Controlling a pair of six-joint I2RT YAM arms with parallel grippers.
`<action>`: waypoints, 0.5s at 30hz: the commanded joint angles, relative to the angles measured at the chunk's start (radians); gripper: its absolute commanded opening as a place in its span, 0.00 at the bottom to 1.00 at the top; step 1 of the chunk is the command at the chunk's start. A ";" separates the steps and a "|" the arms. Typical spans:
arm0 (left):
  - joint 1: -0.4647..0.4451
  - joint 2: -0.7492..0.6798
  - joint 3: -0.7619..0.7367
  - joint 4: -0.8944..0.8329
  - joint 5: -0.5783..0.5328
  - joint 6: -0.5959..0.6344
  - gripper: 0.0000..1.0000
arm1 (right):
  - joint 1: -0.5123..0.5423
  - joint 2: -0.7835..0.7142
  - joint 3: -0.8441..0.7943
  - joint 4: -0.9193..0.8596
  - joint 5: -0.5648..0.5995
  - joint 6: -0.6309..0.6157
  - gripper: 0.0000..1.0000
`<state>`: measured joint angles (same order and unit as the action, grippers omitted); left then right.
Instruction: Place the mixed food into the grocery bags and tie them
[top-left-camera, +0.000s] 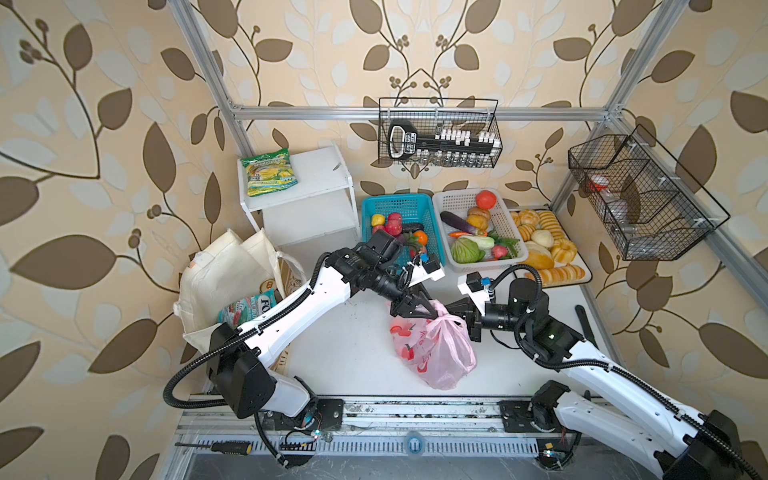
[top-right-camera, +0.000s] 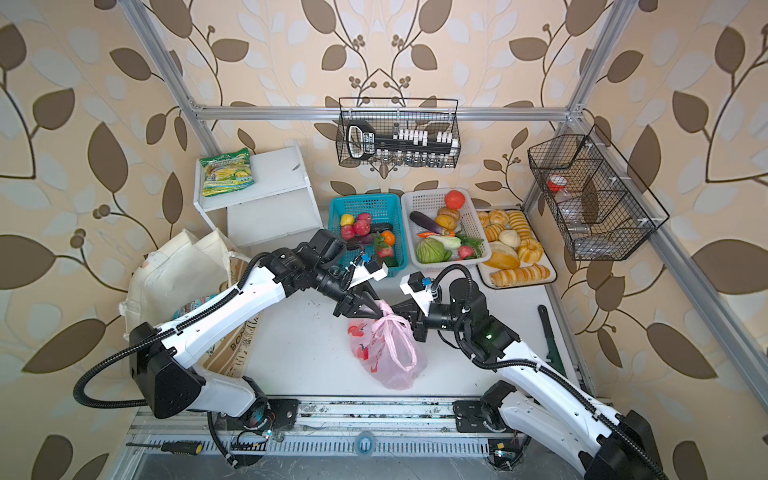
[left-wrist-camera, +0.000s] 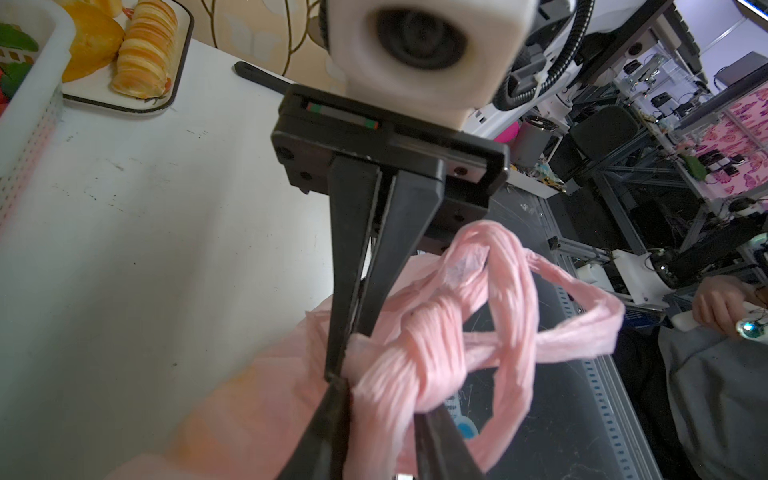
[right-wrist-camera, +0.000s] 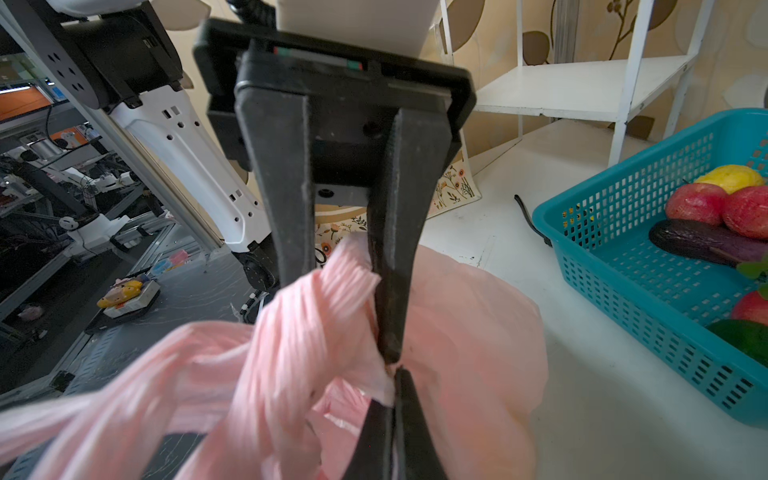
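Reads as thin, translucent, finely creased plastic on the pink bag (top-left-camera: 440, 357). Looks like matt cloth on the cream tote (top-left-camera: 216, 278). Seems smooth but scuffed on the white tabletop (top-left-camera: 353, 357), perhaps laminate. Shows perforated plastic in the teal basket (top-left-camera: 399, 205).

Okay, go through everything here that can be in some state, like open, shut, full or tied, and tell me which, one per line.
pink plastic bag: bulging, handles twisted into a knot.
canvas tote: mouth open, can and teal packet inside.
left gripper: fingers apart around the bag's handles.
right gripper: fingers shut on a bag handle.
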<state>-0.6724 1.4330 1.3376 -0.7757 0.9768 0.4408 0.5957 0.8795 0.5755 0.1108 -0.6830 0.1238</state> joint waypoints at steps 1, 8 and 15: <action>0.005 -0.029 0.027 -0.046 -0.002 0.018 0.32 | -0.002 -0.017 -0.020 0.054 0.010 0.020 0.00; 0.005 -0.013 0.053 -0.075 -0.062 0.013 0.00 | -0.003 -0.028 -0.016 0.052 -0.006 0.006 0.04; 0.008 0.014 0.105 -0.141 -0.045 0.003 0.00 | 0.001 -0.028 0.003 -0.012 0.063 -0.035 0.03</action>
<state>-0.6724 1.4342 1.3968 -0.8623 0.9009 0.4438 0.5957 0.8574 0.5640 0.1211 -0.6579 0.1181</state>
